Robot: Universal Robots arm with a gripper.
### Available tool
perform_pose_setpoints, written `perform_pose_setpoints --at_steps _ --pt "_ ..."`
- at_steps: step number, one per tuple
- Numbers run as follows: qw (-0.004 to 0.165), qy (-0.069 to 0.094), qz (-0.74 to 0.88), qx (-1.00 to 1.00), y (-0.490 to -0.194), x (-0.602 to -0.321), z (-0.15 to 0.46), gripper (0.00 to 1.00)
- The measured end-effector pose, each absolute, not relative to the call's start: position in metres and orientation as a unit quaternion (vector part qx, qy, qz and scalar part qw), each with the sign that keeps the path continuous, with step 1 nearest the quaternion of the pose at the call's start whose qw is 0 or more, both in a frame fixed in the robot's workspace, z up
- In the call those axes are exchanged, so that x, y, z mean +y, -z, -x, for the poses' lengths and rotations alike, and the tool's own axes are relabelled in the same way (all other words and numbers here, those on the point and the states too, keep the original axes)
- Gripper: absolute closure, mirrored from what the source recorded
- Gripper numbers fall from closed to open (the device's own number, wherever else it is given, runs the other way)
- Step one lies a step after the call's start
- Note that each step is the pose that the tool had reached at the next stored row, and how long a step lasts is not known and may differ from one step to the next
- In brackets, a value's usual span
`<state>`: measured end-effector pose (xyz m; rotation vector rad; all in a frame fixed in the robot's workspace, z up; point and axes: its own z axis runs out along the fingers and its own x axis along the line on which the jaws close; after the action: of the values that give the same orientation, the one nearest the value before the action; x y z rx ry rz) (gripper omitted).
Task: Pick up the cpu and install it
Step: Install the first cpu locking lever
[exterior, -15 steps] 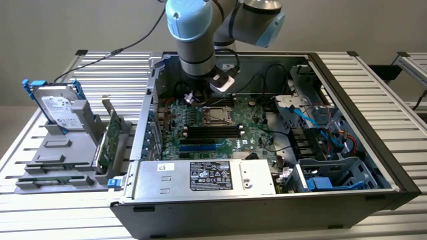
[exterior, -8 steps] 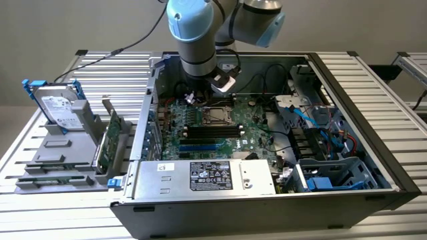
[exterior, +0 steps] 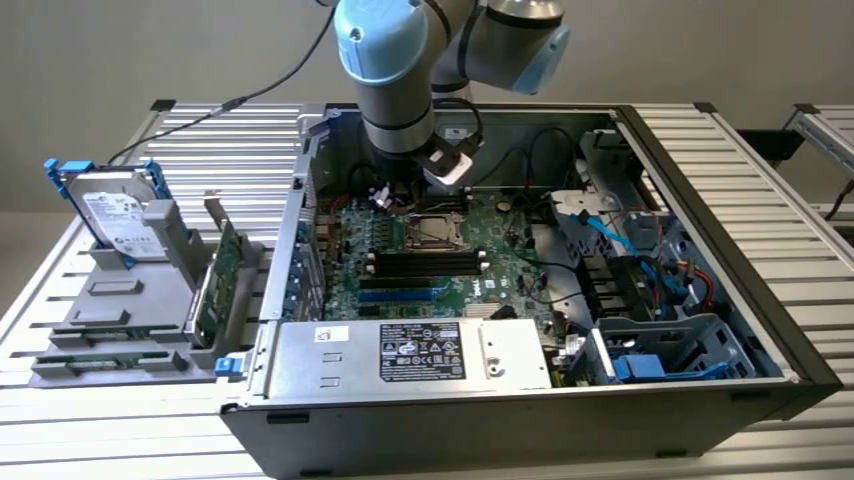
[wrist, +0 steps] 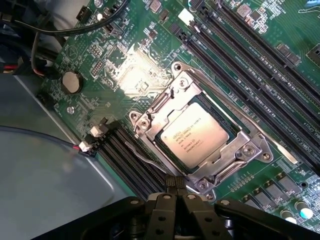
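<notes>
A robot arm reaches down into an open computer case (exterior: 534, 440) on a slatted bench (exterior: 227, 150). Its hand (wrist: 175, 186) is closed and empty, just above the green circuit board (wrist: 115, 65). The cpu (wrist: 200, 137) lies flat in its socket, inside the metal frame (wrist: 256, 146), near the hand.

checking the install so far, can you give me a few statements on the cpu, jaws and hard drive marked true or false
1. The cpu lies in the socket on the motherboard. True.
2. The jaws grip the cpu. False: they are shut on nothing, and the cpu lies apart from them in the socket.
3. The hard drive sits inside the case. False: it stands on a gray rack outside the case, at the exterior view's left.
4. The arm reaches down into the open case. True.
</notes>
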<state>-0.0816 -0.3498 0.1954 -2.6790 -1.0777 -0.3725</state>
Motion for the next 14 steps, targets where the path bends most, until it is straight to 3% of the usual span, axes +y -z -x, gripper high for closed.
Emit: perform_pose_setpoints --at_steps 14 --pt "0.113 0.132 0.913 -0.368 -0.1944 -0.3467 0.08 0.89"
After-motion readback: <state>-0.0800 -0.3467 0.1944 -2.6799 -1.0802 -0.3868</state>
